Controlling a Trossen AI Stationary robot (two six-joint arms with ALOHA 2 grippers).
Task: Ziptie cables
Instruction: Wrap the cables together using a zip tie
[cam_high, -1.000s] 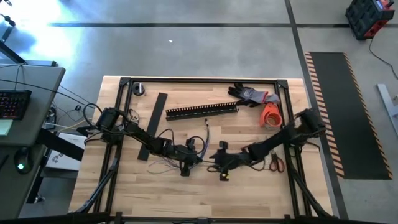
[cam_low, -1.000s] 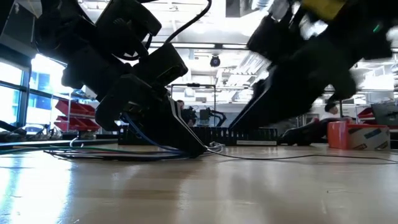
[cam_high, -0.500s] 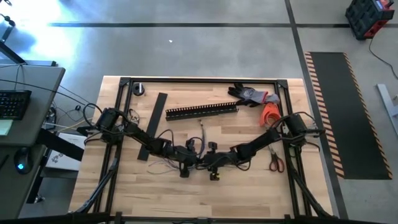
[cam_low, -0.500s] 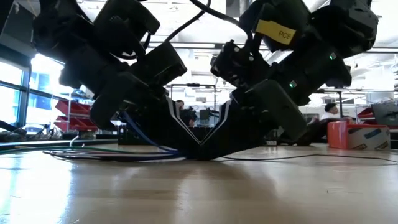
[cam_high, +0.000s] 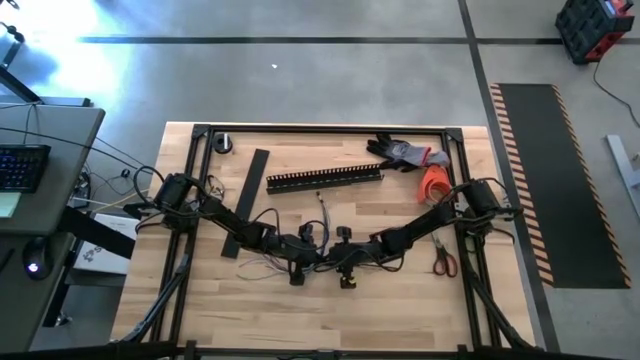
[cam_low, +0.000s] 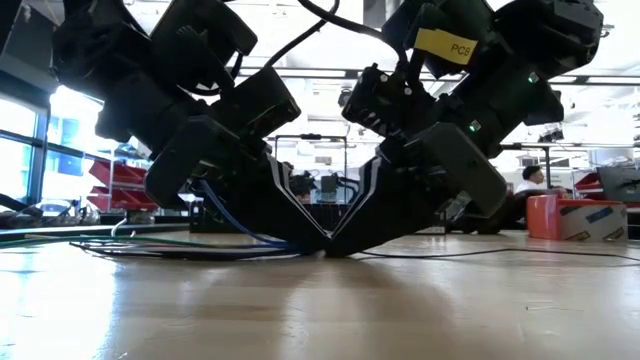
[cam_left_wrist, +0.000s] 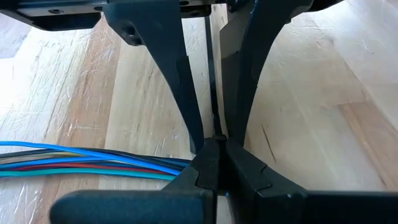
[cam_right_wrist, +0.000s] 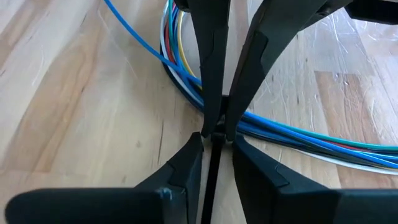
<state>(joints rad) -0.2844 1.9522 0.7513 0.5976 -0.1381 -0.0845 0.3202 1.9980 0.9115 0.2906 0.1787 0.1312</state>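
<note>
Near the table's middle, tip to tip, the ziptie is pinched by the left gripper and right gripper over the cables.

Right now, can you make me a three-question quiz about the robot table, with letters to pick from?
1. Where do the two grippers meet?
A. by the cables near the table's middle
B. on the glove
C. over the scissors

2. What colour is the tape roll?
A. green
B. orange
C. white

3. How are the cables lying?
A. coiled on the glove
B. hanging off the table
C. flat on the wood

Answers:
A, left gripper and right gripper touch tips beside the cables.
B, the tape roll is orange.
C, they rest on the table.
</note>
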